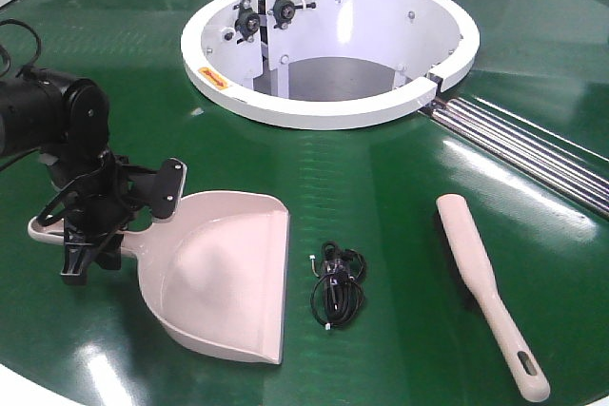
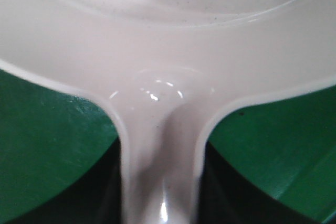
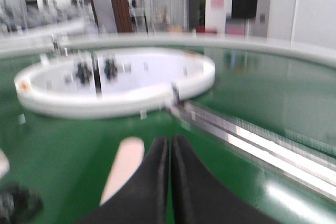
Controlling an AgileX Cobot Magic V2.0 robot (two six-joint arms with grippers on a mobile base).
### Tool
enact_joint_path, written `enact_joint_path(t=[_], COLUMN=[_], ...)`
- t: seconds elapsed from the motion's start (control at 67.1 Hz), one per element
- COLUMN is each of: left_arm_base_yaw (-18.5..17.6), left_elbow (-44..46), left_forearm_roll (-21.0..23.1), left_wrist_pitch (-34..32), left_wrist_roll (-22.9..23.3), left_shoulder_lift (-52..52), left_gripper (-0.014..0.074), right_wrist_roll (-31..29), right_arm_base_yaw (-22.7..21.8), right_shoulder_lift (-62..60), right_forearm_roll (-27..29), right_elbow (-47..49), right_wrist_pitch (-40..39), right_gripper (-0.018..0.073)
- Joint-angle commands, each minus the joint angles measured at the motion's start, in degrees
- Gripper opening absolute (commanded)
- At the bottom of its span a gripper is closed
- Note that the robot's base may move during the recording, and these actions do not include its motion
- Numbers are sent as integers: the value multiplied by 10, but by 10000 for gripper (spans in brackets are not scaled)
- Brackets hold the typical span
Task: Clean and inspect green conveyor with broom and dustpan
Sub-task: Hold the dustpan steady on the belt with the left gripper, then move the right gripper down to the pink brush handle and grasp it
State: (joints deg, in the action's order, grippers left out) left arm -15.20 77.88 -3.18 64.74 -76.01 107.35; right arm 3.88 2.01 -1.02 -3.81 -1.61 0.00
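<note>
Exterior front-facing view: one dustpan (image 1: 224,278), one broom (image 1: 487,290) and one small bundle of black cable (image 1: 338,287) are seen lying on the conveyor (image 1: 381,178). The dustpan is placed at the left, flat on the belt, with its wide mouth turned toward the cable and its handle pointing left. The cable is found between dustpan and broom, just beside the mouth but apart from it. The broom is laid at the right, well apart from the dustpan, with its slotted handle end toward the near edge. One white ring housing (image 1: 328,92) is set behind all three, and two black fittings are mounted on its inner wall. Two seams of steel rollers (image 1: 519,145) are counted, one at the right and one at the top left.

One arm is shown in this view. The left fingers (image 1: 167,187) are closed on the dustpan's handle. In the left wrist view the handle is flanked on both sides by dark shapes pressed against it.

In the blurred right wrist view the two right fingers (image 3: 157,182) are pressed together with nothing between them. They are held above the belt, and the broom's pale end is seen just left of them.
</note>
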Motion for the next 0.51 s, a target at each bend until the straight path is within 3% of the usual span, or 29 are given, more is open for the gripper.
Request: enact_joint_path(t=[0.0,0.119,0.298,0.387,0.491], left_arm_base_yaw=[-5,-5,-5,-5,-5], left_elbow=[15,15,15,15,15], left_forearm_roll=[8,8,8,8,8], left_wrist_pitch=[9,9,9,9,9], left_wrist_roll=[-2,-2,-2,-2,-2], left_shoulder_lift=[-22,-22,-22,-22,-22], left_gripper=[-7,-7,-7,-7,-7], right_wrist_roll=[16,30,29,29,20], right_arm_base_yaw=[-4,-4,-4,-4,-4], right_shoulder_lift=[-4,30,138,189,231], right_forearm_roll=[0,0,1,35,57], right_elbow=[21,106,254,316,350], right_wrist_pitch=[-98,-46,124,210,255], right_gripper=[-9,-9,-9,-9,-9])
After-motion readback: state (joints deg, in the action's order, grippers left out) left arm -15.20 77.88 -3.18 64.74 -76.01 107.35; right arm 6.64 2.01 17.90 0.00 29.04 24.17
